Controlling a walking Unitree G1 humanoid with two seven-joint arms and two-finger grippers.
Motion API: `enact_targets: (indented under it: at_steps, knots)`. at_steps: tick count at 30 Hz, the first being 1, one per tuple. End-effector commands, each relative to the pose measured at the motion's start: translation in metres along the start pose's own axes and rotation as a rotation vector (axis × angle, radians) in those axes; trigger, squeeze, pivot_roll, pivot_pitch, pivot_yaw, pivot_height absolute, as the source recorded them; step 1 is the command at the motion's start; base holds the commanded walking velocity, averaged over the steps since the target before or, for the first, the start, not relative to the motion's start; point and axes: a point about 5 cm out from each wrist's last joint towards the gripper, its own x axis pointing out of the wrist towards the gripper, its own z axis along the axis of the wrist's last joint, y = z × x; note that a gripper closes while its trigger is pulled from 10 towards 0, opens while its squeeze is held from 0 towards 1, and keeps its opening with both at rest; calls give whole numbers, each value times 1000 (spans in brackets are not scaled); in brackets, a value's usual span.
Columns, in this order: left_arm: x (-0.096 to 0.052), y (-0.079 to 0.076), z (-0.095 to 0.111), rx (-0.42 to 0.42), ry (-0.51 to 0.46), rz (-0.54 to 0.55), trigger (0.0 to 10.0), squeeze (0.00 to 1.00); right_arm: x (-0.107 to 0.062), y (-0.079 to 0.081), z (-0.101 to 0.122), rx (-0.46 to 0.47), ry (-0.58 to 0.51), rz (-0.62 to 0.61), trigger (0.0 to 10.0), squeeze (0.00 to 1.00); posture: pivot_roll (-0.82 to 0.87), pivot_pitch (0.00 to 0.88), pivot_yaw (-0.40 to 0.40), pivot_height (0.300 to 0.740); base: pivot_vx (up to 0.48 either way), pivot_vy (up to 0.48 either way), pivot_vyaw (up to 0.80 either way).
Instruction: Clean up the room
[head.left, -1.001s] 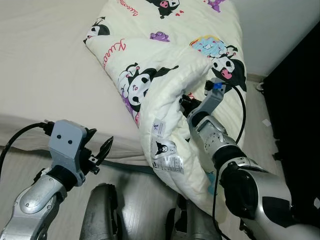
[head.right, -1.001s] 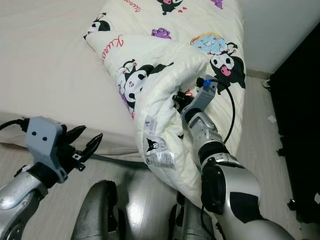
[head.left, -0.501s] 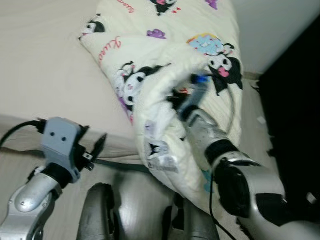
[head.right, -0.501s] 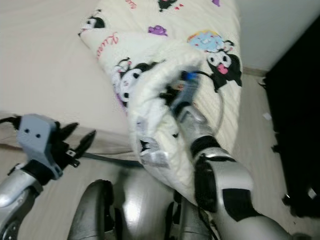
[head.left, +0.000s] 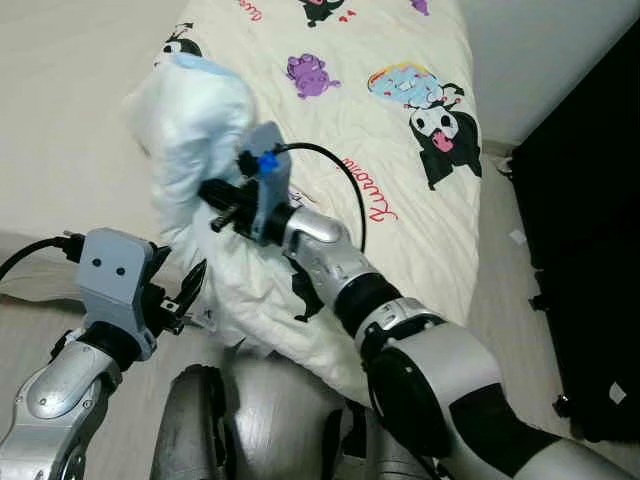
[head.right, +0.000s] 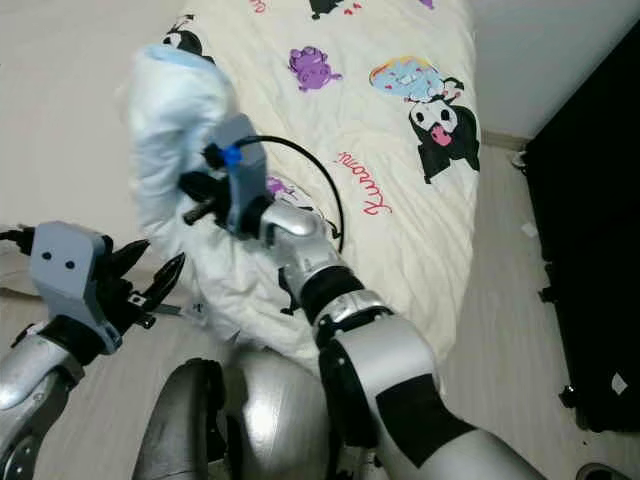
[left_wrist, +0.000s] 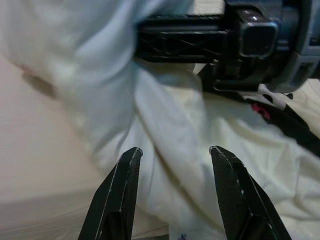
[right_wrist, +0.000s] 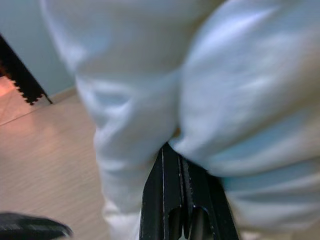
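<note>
The right gripper clenches a bunched fold of the cartoon-print blanket at frame centre-left, above the bed edge. The left gripper, fingers parted, hovers lower left beside the hanging fabric.

Pale wood floor beside dark furniture.

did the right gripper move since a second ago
Yes. The right gripper, shut on the blanket, has swung to the robot's left, dragging the fold across the bed and uncovering printed quilt by the dark cabinet.
</note>
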Motion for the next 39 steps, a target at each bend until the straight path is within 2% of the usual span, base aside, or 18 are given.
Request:
enact_targets:
  at_steps: [1, 7, 15, 16, 19, 21, 23, 24, 27, 28, 31, 33, 34, 35, 36, 37, 38, 39]
  knots:
    - [-3, -2, -5, 1, 29, 0, 10000, 0, 3, 6, 0, -29, -2, 35, 10000, 0, 242, 417, -160, 594, 0, 0, 0]
    - [-4, 18, -3, 10, 11, 130, 10000, 0, -15, -4, -17, 18, 6, 4, 10000, 0, 229, 406, -149, 594, 0, 0, 0]
    - [-5, 36, -2, 11, 3, 194, 10000, 0, -18, 3, -24, 28, 1, 93, 10000, 0, 218, 397, -141, 594, 0, 0, 0]
    - [-8, 41, -1, 23, 8, 165, 10000, 0, -21, 4, -32, 20, 23, 86, 10000, 0, 223, 392, -144, 594, 0, 0, 0]
    - [-8, 41, -1, 23, 8, 165, 10000, 0, -21, 4, -32, 20, 23, 86, 10000, 0, 223, 392, -144, 594, 0, 0, 0]
    - [-21, 42, -1, 61, 48, 60, 10000, 0, -26, 1, -41, 34, 49, 13, 10000, 0, 231, 392, -151, 594, 0, 0, 0]
    - [-21, 42, -1, 61, 48, 60, 10000, 0, -26, 1, -41, 34, 49, 13, 10000, 0, 231, 392, -151, 594, 0, 0, 0]
    - [-29, 41, -1, 75, 76, 13, 10000, 0, -24, 8, -45, 21, 63, 47, 10000, 0, 232, 394, -156, 594, 0, 0, 0]
    - [-29, 41, -1, 75, 76, 13, 10000, 0, -24, 8, -45, 21, 63, 47, 10000, 0, 232, 394, -156, 594, 0, 0, 0]
    - [-35, 40, -2, 85, 96, -18, 10000, 0, -21, 17, -48, 1, 71, 112, 10000, 0, 234, 395, -161, 594, 0, 0, 0]
    - [-35, 40, -2, 85, 96, -18, 10000, 0, -21, 17, -48, 1, 71, 112, 10000, 0, 234, 395, -161, 594, 0, 0, 0]
    - [-41, 41, -2, 101, 118, -41, 10000, 0, -18, 24, -49, -9, 70, 146, 10000, 0, 236, 385, -169, 594, 0, 0, 0]
    - [-51, 60, -4, 146, 151, 7, 10000, 0, -19, 20, -49, -17, 65, 80, 10000, 0, 234, 382, -176, 594, 0, 0, 0]
    - [-51, 60, -4, 146, 151, 7, 10000, 0, -19, 20, -49, -17, 65, 80, 10000, 0, 234, 382, -176, 594, 0, 0, 0]
    - [-59, 77, -3, 183, 169, 69, 10000, 0, -22, 12, -48, -8, 53, 6, 10000, 0, 235, 381, -177, 594, 0, 0, 0]
    - [-59, 77, -3, 183, 169, 69, 10000, 0, -22, 12, -48, -8, 53, 6, 10000, 0, 235, 381, -177, 594, 0, 0, 0]
    - [-64, 99, 0, 222, 171, 166, 10000, 0, -26, 0, -43, 9, 31, -83, 10000, 0, 232, 379, -178, 594, 0, 0, 0]
    - [-64, 99, 0, 222, 171, 166, 10000, 0, -26, 0, -43, 9, 31, -83, 10000, 0, 232, 379, -178, 594, 0, 0, 0]
